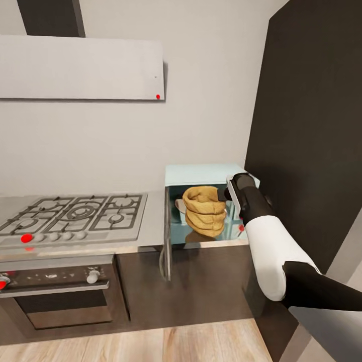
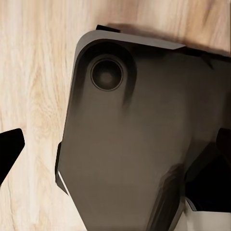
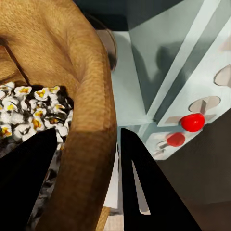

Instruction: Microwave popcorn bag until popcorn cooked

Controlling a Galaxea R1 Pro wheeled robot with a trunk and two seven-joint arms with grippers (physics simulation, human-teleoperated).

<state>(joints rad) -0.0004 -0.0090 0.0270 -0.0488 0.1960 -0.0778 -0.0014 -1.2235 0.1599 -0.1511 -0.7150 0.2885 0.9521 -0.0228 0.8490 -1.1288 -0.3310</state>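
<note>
One right claw (image 3: pixel 84 159) pinches the popcorn bag's (image 1: pixel 204 211) rolled rim inside the open microwave (image 1: pixel 201 174), popped kernels (image 3: pixel 26 108) just beyond its inner finger. No readable writing shows. Whether the left claw (image 2: pixel 115 159) is wide or narrow, I cannot tell.

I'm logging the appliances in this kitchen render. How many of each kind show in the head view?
Microwave, door open, popcorn bag inside: 1
Gas hob: 1
Built-in oven: 1
Extractor hood: 1
Total: 4
</note>
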